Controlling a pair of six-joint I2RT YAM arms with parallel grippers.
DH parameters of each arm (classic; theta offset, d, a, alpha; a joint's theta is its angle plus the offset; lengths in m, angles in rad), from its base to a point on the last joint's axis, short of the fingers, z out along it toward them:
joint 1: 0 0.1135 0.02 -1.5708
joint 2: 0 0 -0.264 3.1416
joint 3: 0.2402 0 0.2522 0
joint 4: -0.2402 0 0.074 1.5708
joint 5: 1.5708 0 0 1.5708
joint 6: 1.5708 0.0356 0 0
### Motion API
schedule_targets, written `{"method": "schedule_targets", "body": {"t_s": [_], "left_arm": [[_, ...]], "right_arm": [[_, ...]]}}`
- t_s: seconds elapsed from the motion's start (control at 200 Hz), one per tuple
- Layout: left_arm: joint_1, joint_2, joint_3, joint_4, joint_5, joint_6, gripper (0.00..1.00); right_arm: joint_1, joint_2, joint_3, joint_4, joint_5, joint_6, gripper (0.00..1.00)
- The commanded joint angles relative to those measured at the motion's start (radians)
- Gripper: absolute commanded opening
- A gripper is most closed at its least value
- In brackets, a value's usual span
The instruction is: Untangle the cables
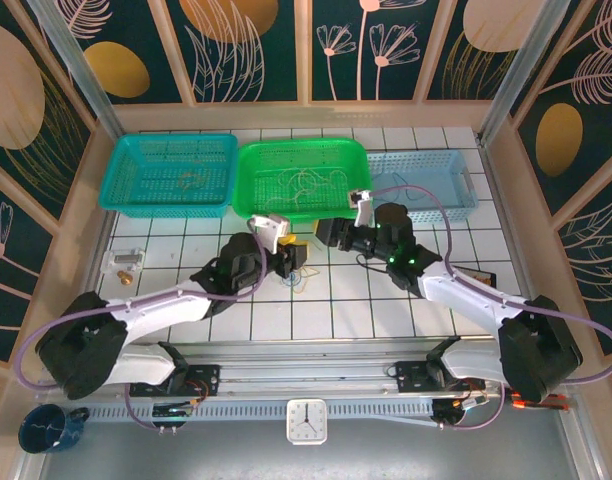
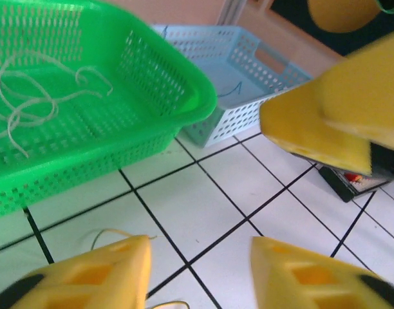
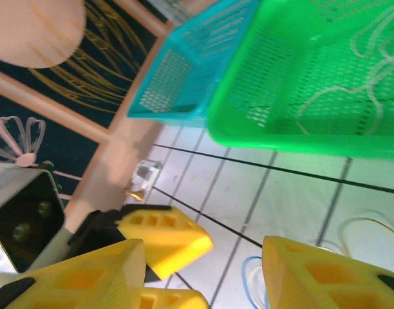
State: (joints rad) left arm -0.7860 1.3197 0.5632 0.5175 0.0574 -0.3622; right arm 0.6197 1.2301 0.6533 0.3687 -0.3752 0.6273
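Blue and yellowish wire is lying coiled in a small tangle [image 1: 298, 283] on the tiled surface [image 1: 336, 310] at the centre of the top view. The loops are curling back on themselves, so no clear long axis is showing. The left claw [image 1: 291, 258] and right claw [image 1: 321, 235] are held well above it, facing each other. Cream-white cables [image 1: 306, 183] are sprawling in the green basket [image 1: 304, 150], running mostly left to right along its length. A tan strand [image 1: 191, 182] is lying in the teal basket [image 1: 166, 205], and a blue strand [image 1: 411, 190] in the pale blue basket [image 1: 426, 200].

In the left wrist view, the left claw [image 2: 200, 277] is standing open along the bottom edge with nothing between its fingers. A thin yellowish end [image 2: 103, 233] is peeking out by its left finger.

In the right wrist view, the right claw [image 3: 203, 277] is likewise gaping and gripping nothing. A blue loop [image 3: 248, 283] is lying at lower centre, stretched top to bottom in the frame, with a pale loop [image 3: 364, 225] at lower right.

Sorting by colour seems to be nearing its end, with this last knot waiting. The next move is likely calling for each claw to drop onto a different-coloured strand. The pinch would have to come right down at the surface, since the wire is far thinner than a finger, followed by a gentle pull apart.
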Motion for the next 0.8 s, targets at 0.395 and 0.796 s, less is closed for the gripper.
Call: {"method": "schedule_targets", "body": {"t_s": [0.395,0.796], "left_arm": [[0.006,0.437,0.464,-0.584,-0.168,0.110,0.61],[0.029,0.601,0.585,-0.666,-0.242,0.067,0.64]], "right_arm": [[-0.066,-0.038,-0.084,-0.121,0.169,-0.009,0.52],[-0.066,-0.070,-0.104,-0.132,0.180,-0.017,0.53]]}}
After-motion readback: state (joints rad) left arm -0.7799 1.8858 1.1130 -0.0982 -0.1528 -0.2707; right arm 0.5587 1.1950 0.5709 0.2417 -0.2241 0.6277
